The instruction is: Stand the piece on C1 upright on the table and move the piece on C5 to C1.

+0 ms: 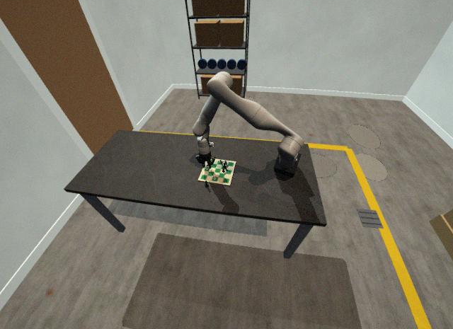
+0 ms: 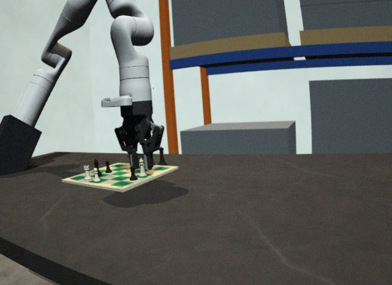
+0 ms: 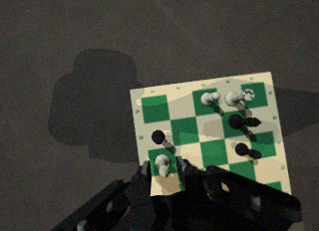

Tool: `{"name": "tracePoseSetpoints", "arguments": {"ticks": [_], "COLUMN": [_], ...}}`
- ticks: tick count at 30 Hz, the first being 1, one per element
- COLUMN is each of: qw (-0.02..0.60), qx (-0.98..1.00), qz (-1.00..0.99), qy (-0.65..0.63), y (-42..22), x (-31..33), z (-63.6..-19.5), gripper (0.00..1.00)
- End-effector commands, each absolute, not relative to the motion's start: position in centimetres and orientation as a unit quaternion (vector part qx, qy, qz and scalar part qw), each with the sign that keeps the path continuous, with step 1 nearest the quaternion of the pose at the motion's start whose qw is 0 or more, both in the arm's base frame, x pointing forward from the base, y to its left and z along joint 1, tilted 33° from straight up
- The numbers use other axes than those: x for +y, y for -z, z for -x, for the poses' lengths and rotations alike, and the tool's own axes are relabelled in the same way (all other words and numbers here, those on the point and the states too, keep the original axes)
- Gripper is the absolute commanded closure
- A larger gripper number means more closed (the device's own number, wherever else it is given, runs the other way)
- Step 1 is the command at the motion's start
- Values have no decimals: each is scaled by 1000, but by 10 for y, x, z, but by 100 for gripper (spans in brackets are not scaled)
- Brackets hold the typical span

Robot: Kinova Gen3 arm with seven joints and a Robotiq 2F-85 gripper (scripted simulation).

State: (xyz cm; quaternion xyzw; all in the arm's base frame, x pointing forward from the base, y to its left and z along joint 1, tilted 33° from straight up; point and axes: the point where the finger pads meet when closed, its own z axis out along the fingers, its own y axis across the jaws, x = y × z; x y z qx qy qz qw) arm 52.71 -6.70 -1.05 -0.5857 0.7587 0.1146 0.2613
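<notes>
A small green-and-cream chessboard (image 1: pixel 224 182) (image 2: pixel 104 185) (image 3: pixel 138 122) lies on the dark table (image 1: pixel 146 172). My gripper (image 1: pixel 206 160) (image 2: pixel 141 164) (image 3: pixel 162 165) is low over the board's edge row. It is open, with a finger on each side of an upright white piece (image 2: pixel 141 168) (image 3: pixel 162 163) and a small gap to it. A black pawn (image 2: pixel 133 173) (image 3: pixel 158 136) stands one square away. A black piece (image 1: pixel 207 187) (image 2: pixel 162 156) stands upright on the table just off the board.
Two white pieces (image 3: pixel 209 98) (image 3: pixel 234 98) and two black pieces (image 3: pixel 239 121) (image 3: pixel 242 149) stand at the board's other side. The arm's base (image 1: pixel 287 160) sits on the table to the right. A shelf rack (image 1: pixel 219 40) stands behind the table.
</notes>
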Motion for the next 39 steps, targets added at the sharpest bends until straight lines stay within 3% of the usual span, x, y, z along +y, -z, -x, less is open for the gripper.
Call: {"name": "tracePoseSetpoints", "arguments": {"ticks": [1,32,33,39], "qw": [262,262,262,262], "qx": [759,759,759,759], "qz": [585,585,585,585], "qy": [-114,-114,-114,-114], "y": [9,-65,-65,-65], "x": [-68,-111,-111,-111], "z": [-527,-504,-504,-504], "gripper": [63,63,0,0]}}
